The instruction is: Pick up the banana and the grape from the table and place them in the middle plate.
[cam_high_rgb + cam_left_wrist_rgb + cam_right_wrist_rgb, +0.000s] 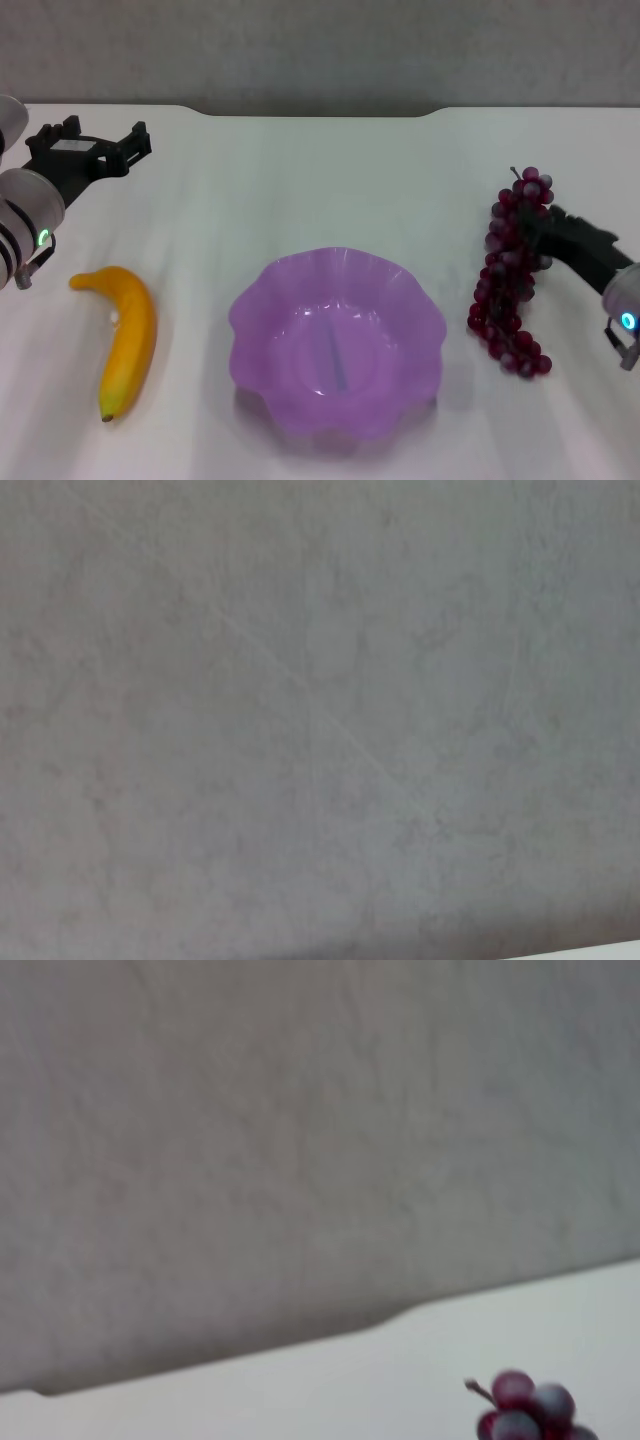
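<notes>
The banana (130, 338) lies on the white table (320, 180) at the left, left of the purple plate (262, 300). The plate stands at the middle front with nothing in it. The grape bunch (508, 300) is at the right of the plate. My right gripper (530, 240) reaches in from the right and is slightly open above the bunch's upper part. The top grapes show in the right wrist view (525, 1410). My left gripper (135, 148) is open and empty at the far left, behind the banana. The left wrist view shows only the grey wall.
A grey wall (320, 50) rises behind the table's notched far edge (320, 112). White tabletop lies between the plate and each fruit.
</notes>
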Controlling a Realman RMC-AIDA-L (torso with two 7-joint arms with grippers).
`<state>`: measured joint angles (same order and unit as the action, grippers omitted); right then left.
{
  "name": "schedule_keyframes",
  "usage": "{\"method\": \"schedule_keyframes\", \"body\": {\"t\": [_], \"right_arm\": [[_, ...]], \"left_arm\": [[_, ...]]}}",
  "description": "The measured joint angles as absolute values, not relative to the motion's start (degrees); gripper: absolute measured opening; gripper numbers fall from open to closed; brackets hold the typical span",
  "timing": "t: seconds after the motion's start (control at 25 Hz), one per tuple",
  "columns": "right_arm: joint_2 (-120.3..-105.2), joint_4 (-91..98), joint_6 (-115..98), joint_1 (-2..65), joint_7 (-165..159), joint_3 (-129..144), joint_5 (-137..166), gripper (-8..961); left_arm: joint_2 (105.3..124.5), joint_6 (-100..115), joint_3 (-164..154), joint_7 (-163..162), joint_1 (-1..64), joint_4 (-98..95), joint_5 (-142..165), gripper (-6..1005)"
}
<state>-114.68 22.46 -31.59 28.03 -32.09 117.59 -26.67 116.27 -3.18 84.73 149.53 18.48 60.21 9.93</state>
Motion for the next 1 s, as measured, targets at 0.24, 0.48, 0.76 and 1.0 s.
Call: {"method": "schedule_keyframes", "body": {"t": [0.24,0.48,0.76,1.0], "right_arm": [[-114.56,22.2,-23.6,30.6,-35.9,119.5,-25.6,407],[-114.67,22.2,-19.1,31.1,-36.2,121.1,-25.5,675],[-114.7,21.4,-18.5,31.4,-36.6,121.7,-25.5,763],[-114.74,18.3,-18.5,32.6,-36.6,121.6,-25.8,760]], "left_arm": [[116.27,-3.2,84.7,149.5,18.6,60.2,9.9,849],[116.27,-3.2,84.2,149.5,18.7,60.3,9.9,849],[116.27,-3.2,84.2,149.5,18.8,60.3,9.9,848],[116.27,-3.2,84.2,149.5,18.8,60.4,9.9,848]]}}
